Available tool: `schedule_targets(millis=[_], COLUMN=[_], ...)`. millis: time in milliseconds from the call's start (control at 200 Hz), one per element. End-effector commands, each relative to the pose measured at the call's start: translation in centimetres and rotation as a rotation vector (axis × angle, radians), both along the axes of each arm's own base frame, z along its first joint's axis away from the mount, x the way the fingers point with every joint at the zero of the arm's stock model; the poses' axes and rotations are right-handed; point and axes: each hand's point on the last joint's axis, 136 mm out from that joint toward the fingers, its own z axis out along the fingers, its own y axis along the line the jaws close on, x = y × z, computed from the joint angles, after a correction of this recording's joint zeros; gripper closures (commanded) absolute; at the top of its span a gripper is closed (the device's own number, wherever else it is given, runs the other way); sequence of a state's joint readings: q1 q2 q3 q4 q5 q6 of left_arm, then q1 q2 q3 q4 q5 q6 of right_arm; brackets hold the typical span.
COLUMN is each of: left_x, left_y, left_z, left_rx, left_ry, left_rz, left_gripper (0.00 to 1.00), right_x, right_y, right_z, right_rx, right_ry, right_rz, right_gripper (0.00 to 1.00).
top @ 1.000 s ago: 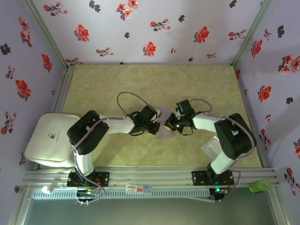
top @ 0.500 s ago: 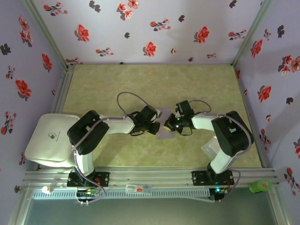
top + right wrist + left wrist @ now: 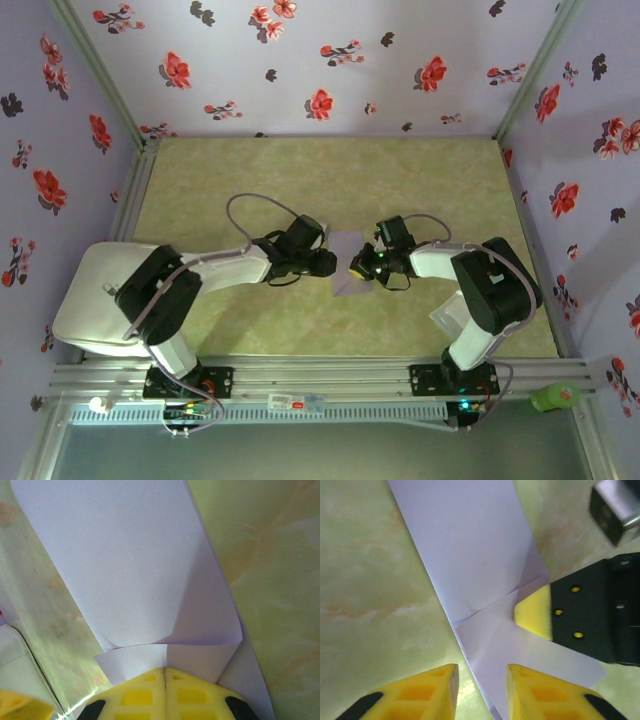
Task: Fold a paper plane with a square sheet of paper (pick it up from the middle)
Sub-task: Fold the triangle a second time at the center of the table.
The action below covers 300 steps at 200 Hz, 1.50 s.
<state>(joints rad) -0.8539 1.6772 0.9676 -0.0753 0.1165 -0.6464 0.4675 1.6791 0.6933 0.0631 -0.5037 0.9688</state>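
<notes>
Since a second ago the left arm has swung its elbow out towards the table's left edge. The left gripper (image 3: pixel 324 264) has drawn back a little from the square sheet of paper (image 3: pixel 344 281), and its jaws have eased apart. The right gripper (image 3: pixel 357 266) has barely shifted.

From where I stand, the lavender sheet lies about midway between the left and right edges of the green marbled table (image 3: pixel 300 180), somewhat nearer the near edge than the far one. The two grippers face each other across it.

The left wrist view shows the left gripper's yellow fingers (image 3: pixel 432 690) standing slightly apart with nothing between them. They hover over the sheet's edge where it meets the bare table. The sheet is partly folded: one broad layer runs away from the camera, and a second flap crosses over it at an angle. A yellow fingertip (image 3: pixel 535 615) of the right gripper rests on the paper just where the two layers meet.

In the right wrist view that gripper's fingers (image 3: pixel 145 695) are closed tight against each other, their tips on the paper. Just ahead of them the flap curls up and over in a soft, uncreased bend. Whether a layer is pinched between the tips or only pressed down, I cannot tell.

A white case (image 3: pixel 105 295) sits at the table's left edge
</notes>
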Motion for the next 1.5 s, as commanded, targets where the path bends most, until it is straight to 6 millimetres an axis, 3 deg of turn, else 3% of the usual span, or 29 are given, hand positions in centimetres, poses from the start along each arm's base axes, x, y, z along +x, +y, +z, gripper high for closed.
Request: schedule_targets(millis=[0,165,280,475,1020,1495], left_x=[-0.8,-3.2,-4.2,-4.3,-5.0,-6.9], left_y=[-0.2,-3.2,-4.7,-6.1,-4.8,-2.8], left_z=[1.6,1.0,-0.5,-2.1,-5.5,-6.6], left_rx=[-0.09,-0.204,-0.215,-0.222,-0.143,-0.105], left_ry=[0.06,0.226,0.297,0.325,0.356,0.375], left_rz=[0.041,-0.036,-0.077,-0.083,-0.073,-0.067], left_gripper=[0.82,0.95,0.98,0.97,0.93,0.92], right_x=[-2.7,-2.7,-2.7,-2.8,-2.8,-3.1], right_y=[-2.5,-2.5,-2.5,-2.5,-2.5,-2.9], right_z=[-3.6,-3.5,-3.4,-3.4,-3.5,-3.8], right_rx=[-0.13,-0.129,-0.13,-0.127,-0.131,-0.15], right_ry=[0.11,0.105,0.105,0.106,0.112,0.123], right_rz=[-0.024,-0.024,-0.026,-0.024,-0.022,-0.022], right_gripper=[1.0,1.0,1.0,1.0,1.0,1.0])
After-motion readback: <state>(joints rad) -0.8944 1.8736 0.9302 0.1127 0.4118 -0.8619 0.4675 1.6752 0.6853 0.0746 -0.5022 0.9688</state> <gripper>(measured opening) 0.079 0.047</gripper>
